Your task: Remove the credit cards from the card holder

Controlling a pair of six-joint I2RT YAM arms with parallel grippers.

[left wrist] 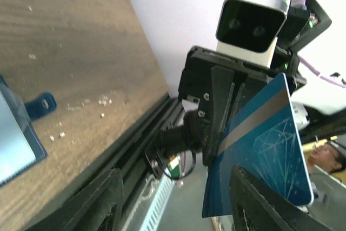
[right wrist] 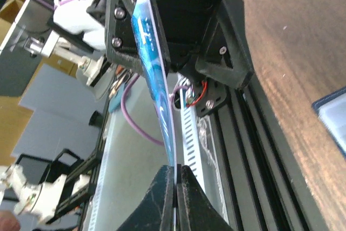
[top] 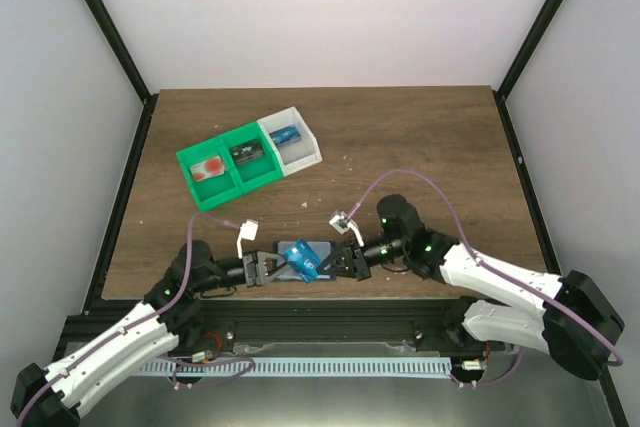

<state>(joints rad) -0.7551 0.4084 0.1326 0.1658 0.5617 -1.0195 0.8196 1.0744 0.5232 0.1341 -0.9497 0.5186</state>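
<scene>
Two grippers meet near the table's front edge. We see the right gripper pinching a blue card; the left gripper's jaws stand apart around it. The card holder lies open below.

4 cards, 1 hldr, 3 trays

Glossy plastic card; matt, crumb-flecked wood-grain table.
</scene>
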